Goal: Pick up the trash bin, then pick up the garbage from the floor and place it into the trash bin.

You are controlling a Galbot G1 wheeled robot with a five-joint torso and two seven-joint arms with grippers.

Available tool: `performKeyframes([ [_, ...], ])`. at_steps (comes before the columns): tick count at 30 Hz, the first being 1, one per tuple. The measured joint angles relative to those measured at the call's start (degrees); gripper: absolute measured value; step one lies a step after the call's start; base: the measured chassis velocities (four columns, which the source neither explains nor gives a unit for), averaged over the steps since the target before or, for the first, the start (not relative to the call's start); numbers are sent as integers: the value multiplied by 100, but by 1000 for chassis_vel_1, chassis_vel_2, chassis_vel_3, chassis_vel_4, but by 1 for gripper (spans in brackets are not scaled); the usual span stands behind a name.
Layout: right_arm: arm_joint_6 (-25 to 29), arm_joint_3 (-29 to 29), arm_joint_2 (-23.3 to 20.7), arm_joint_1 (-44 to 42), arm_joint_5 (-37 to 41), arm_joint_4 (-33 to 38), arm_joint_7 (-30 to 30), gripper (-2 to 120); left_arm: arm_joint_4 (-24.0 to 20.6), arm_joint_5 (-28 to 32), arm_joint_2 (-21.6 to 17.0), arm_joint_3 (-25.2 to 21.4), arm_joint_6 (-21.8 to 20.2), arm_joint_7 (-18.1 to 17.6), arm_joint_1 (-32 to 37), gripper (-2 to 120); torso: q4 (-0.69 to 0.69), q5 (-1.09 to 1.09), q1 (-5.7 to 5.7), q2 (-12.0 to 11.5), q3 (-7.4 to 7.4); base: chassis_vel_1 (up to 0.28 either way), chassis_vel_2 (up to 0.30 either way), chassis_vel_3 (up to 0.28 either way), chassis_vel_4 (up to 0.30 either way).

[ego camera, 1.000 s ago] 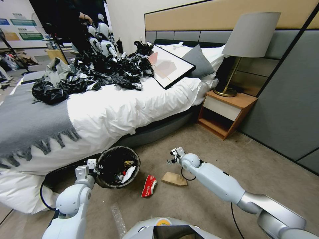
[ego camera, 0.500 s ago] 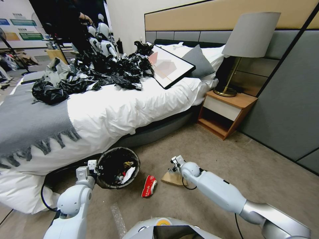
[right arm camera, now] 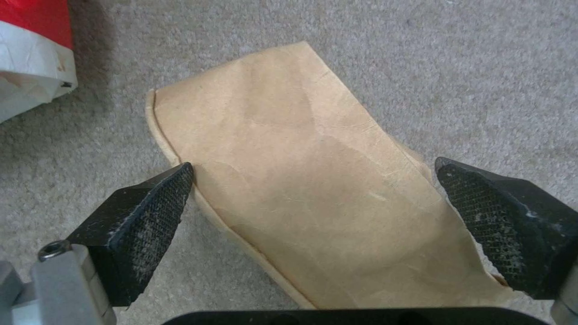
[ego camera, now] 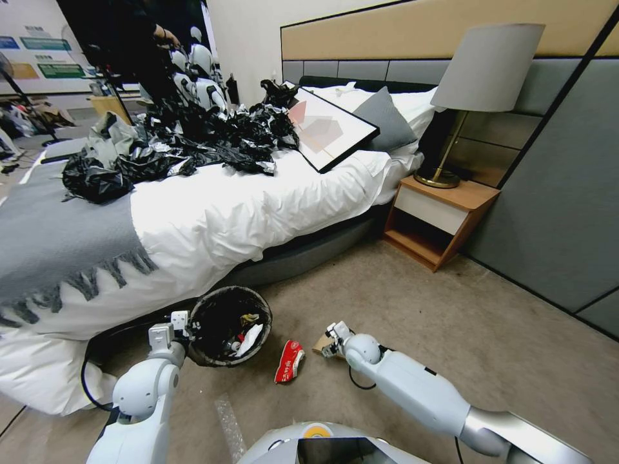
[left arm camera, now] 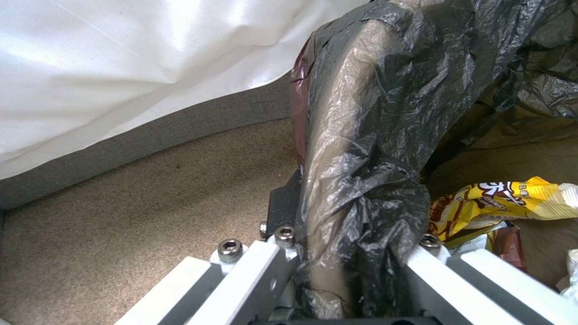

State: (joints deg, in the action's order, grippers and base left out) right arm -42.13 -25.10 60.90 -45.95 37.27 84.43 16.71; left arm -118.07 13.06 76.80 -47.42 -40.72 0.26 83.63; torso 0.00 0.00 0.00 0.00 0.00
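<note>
Left tool [left arm camera: 349, 271] is clamped on the rim of the trash bin [ego camera: 219, 308], fingers either side of the black liner [left arm camera: 361, 135] folded over the edge. Bin sits on the floor [ego camera: 412, 303] tight against the bed [ego camera: 258, 212] base, near the bed's side edge. Inside the bin: a yellow snack packet [left arm camera: 500, 203], some white scraps [ego camera: 248, 338].

Right tool [right arm camera: 313, 203] is down at the floor, spread wide over the brown paper bag [right arm camera: 307, 180]. Bag lies flat on the carpet between the two pads [right arm camera: 156, 203]; left-hand pad in the wrist view is just at the bag's edge, the other pad is at the opposite edge. Not closed on it yet. In the head view the right tool [ego camera: 331, 340] covers most of the bag [ego camera: 318, 343], only a corner shows.

Red-and-white wrapper [ego camera: 289, 361] is on the floor between the bin and the paper bag, apart from both; its corner [right arm camera: 30, 58] shows just beside the bag in the right wrist view.

Background: nightstand [ego camera: 445, 216] with a lamp [ego camera: 480, 84] at the head of the bed, a heap of black bags [ego camera: 193, 145] and a framed picture [ego camera: 325, 129] on top of the bed.
</note>
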Motion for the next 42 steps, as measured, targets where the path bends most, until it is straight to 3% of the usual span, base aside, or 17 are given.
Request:
performKeyframes([
  [21, 11, 64, 111, 125, -112, -439, -150, 99, 35, -32, -35, 18, 31, 12, 0, 0, 0, 0, 0, 0, 0, 0, 0, 0, 0],
  [27, 10, 97, 172, 164, -128, -569, -193, 75, 35, -41, -46, 23, 47, 16, 25, 0, 0, 0, 0, 0, 0, 0, 0, 0, 0],
  [31, 8, 103, 178, 162, -144, -577, -205, 67, 35, -41, -55, 18, 53, 17, 31, 0, 0, 0, 0, 0, 0, 0, 0, 0, 0],
  [34, 9, 105, 177, 148, -166, -577, -232, 49, 37, -39, -69, 12, 58, 17, 20, 0, 0, 1, 0, 0, 0, 0, 0, 0, 0],
  [37, 9, 105, 177, 148, -167, -576, -235, 44, 37, -39, -68, 14, 58, 17, 16, 0, 0, 0, 0, 0, 0, 0, 0, 0, 0],
  [39, 13, 105, 175, 148, -167, -573, -251, 32, 41, -39, -44, 29, 58, 14, 4, 0, -1, 0, 0, 0, 0, 0, 0, 0, 0],
  [42, 16, 105, 170, 149, -166, -573, -267, 24, 46, -39, -38, 31, 60, 14, 4, 0, 0, 1, 0, 0, 0, 0, 0, 0, 0],
])
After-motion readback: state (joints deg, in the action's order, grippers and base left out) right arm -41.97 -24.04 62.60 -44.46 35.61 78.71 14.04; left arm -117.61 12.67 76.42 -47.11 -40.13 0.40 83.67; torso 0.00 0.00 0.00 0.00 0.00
